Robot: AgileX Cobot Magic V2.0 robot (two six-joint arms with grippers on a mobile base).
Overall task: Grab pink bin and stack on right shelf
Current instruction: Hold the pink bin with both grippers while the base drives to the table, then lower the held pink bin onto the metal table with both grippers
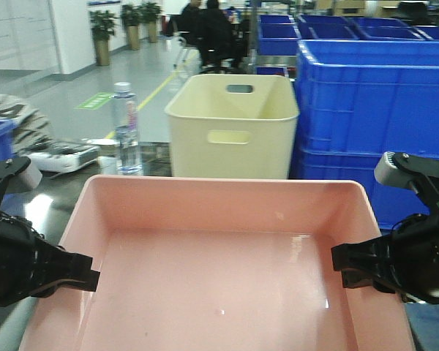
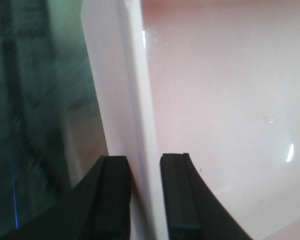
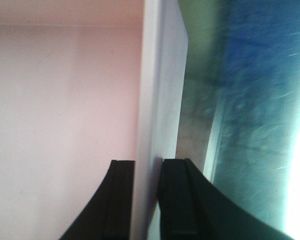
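Front view | grab looks done: left fingers (image 2: pixel 115 200) pinch the pink bin (image 1: pixel 219 285) by its left wall, right fingers (image 3: pixel 175 200) pinch its right wall, bin spanning between them | remaining: carry to right shelf, not identifiable here, and stack

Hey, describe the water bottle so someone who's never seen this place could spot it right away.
Find the stacked blue crates on the right; the cream-yellow bin stands just left of them. Left of that bin, slightly apart, the water bottle stands upright behind the far-left corner of the pink bin. It alone is slim, tall and see-through, with a label around it.
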